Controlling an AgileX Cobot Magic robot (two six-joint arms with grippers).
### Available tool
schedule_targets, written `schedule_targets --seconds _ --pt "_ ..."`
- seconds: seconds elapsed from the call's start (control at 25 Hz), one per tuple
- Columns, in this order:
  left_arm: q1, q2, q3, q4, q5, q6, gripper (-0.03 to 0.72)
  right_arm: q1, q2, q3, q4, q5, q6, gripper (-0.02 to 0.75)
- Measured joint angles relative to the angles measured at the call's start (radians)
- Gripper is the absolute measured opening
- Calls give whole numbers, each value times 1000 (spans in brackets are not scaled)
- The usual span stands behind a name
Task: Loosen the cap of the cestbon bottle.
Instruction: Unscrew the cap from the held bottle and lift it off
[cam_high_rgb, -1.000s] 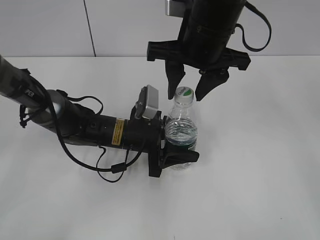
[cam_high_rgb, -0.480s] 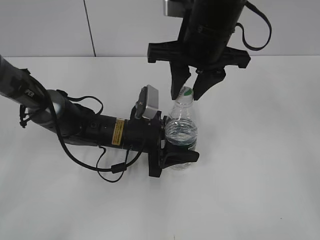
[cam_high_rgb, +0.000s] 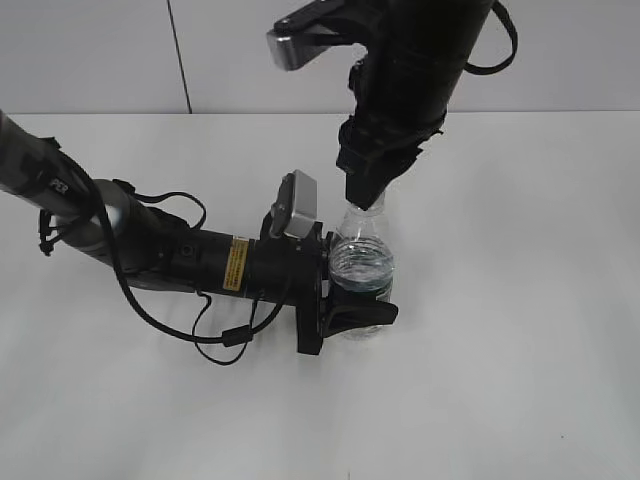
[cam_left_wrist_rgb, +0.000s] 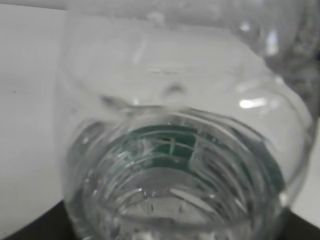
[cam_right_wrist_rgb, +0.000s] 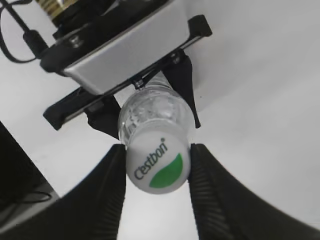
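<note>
The cestbon bottle (cam_high_rgb: 362, 262) stands upright on the white table, clear and ribbed with a dark green label. My left gripper (cam_high_rgb: 350, 305) lies low along the table and is shut on the bottle's lower body; in the left wrist view the bottle (cam_left_wrist_rgb: 175, 165) fills the frame. My right gripper (cam_high_rgb: 366, 195) comes down from above and is shut on the cap, which it hides in the exterior view. In the right wrist view the white cap (cam_right_wrist_rgb: 157, 162) with green patch and "Cestbon" print sits between the two black fingers (cam_right_wrist_rgb: 156, 172), both touching its sides.
The white table (cam_high_rgb: 520, 330) spreads around the bottle. The left arm's black cables (cam_high_rgb: 215, 335) loop on the table beside the arm. A pale wall with a dark seam (cam_high_rgb: 180, 55) stands behind the table.
My right gripper has turned about its axis and closed its fingers from beside the cap onto it. The left gripper and the bottle have not moved.
</note>
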Motion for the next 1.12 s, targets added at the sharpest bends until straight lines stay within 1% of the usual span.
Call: schedule_targets --seconds 0.16,0.52,0.72,1.12 --pt "0 0 0 0 0 -1 406 0 -1 -3 -2 0 -236 296" --pt "2 0 0 -10 0 -22 406 0 -2 -3 -4 -49 -562 296" --pt "2 0 -1 -3 0 -24 406 0 -2 -3 -4 -45 -658 295" --pt "2 0 -2 12 0 -8 406 0 -36 0 -1 -21 -676 294"
